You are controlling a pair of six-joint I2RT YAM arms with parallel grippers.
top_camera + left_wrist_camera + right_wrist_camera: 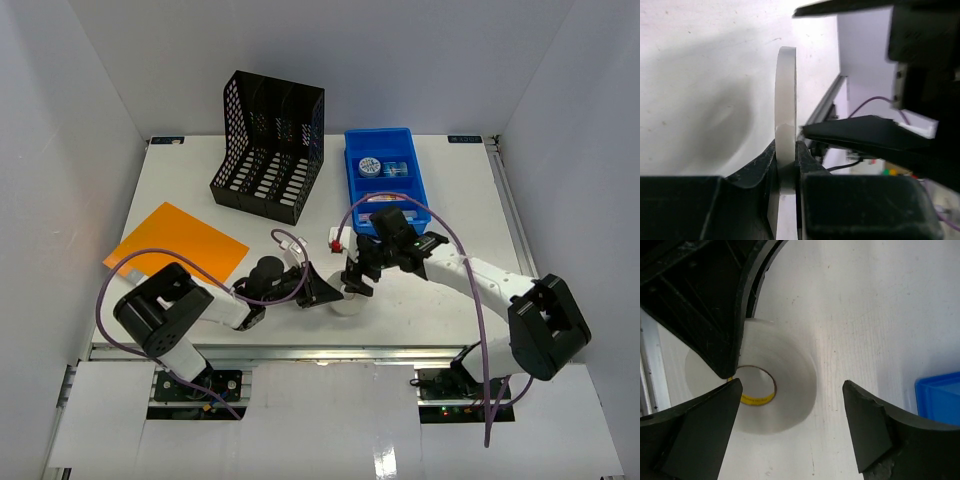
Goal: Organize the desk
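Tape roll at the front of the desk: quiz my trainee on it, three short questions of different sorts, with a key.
1. True or false: the left claw is shut on the tape roll, holding it on edge.
2. The right claw is: A) open, its fingers either side of the roll; B) clamped on the roll; C) out of view.
3. In the right wrist view, what colour is the roll's inner core?

Key: 1 true; 2 A; 3 yellow.
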